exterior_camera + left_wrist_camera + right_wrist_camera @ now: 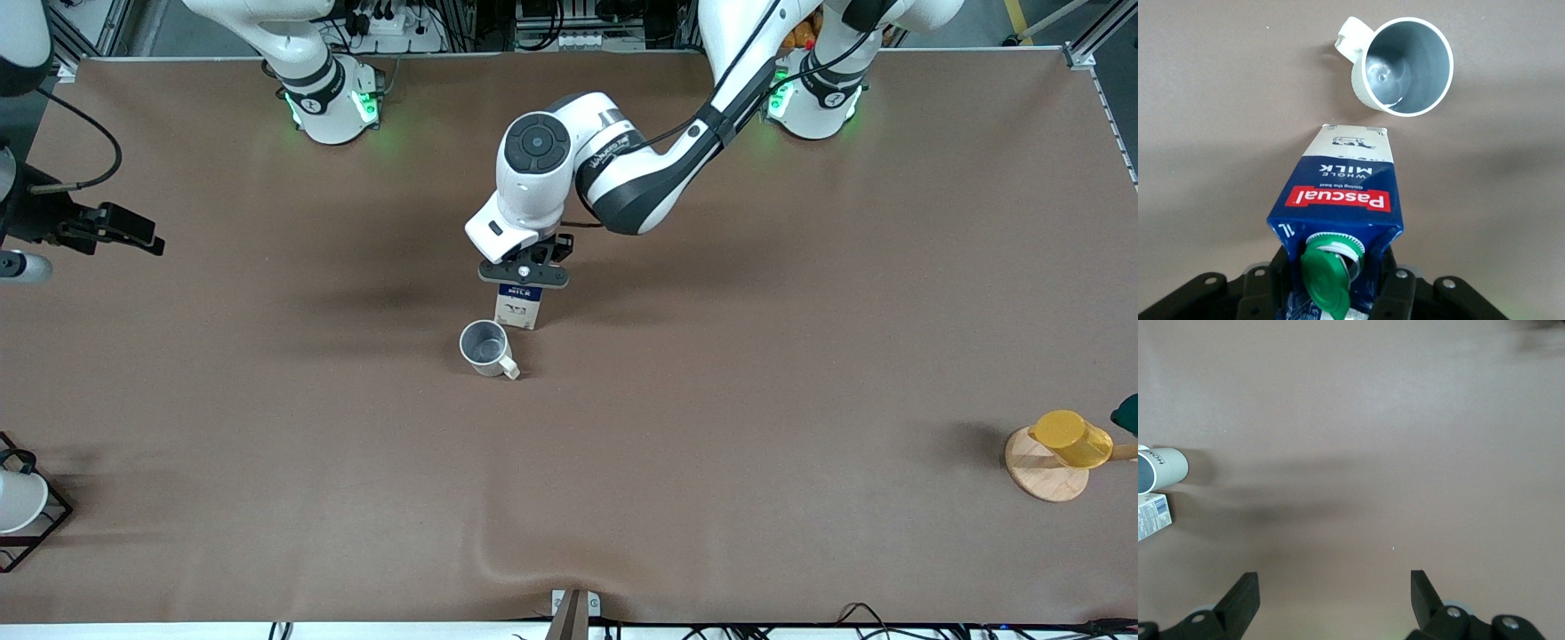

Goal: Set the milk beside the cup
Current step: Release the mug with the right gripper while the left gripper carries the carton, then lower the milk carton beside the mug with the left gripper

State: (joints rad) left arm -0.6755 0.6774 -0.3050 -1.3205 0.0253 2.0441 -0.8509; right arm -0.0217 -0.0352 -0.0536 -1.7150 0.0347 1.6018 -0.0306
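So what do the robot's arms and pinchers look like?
Both arms are glossy white with dark grey joints, and their bases glow green. A black cable runs along the left arm. The left gripper and the right gripper are black, with two blocky fingers each.

Dark blue milk with green cap; cream, grey-lined cup.

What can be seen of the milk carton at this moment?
The milk is a small gable-top carton, dark blue above, whitish below, with a green round cap and red "Pascual" band. It stands upright mid-table beside the cup, slightly farther from the front camera, a small gap between them. The left gripper has its jaws shut on its top.
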